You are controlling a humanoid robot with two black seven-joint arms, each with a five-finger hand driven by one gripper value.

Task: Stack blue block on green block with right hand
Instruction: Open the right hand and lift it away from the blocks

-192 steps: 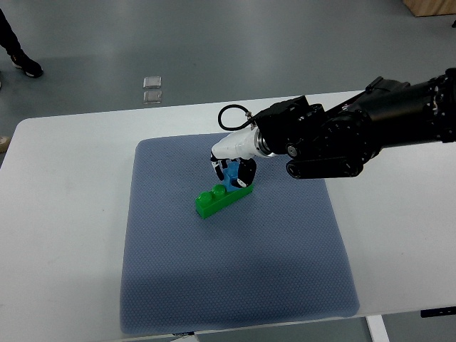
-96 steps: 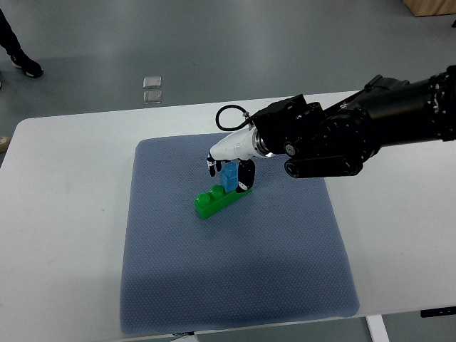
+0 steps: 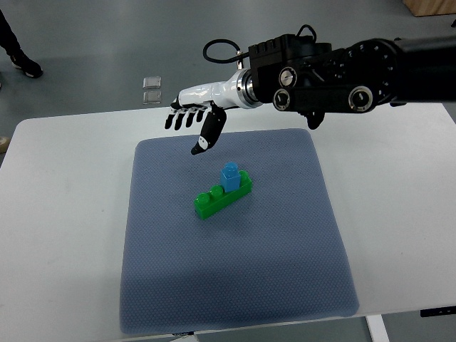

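A small blue block (image 3: 230,176) sits on top of the long green block (image 3: 223,194), near its right end, on the blue-grey mat (image 3: 235,285). My right hand (image 3: 191,122) hovers above the mat's far edge, up and to the left of the blocks, well apart from them. Its fingers (image 3: 184,118) are spread and hold nothing; the thumb points down toward the mat. The black forearm (image 3: 342,71) comes in from the right. No left arm shows.
The mat lies on a white table (image 3: 57,214). Two small clear squares (image 3: 152,88) lie on the grey floor beyond the table. A person's shoe (image 3: 27,67) shows at the top left.
The hand let go of the blue block, leaving it on the green one, then lifted and swung up and to the left with fingers spread.
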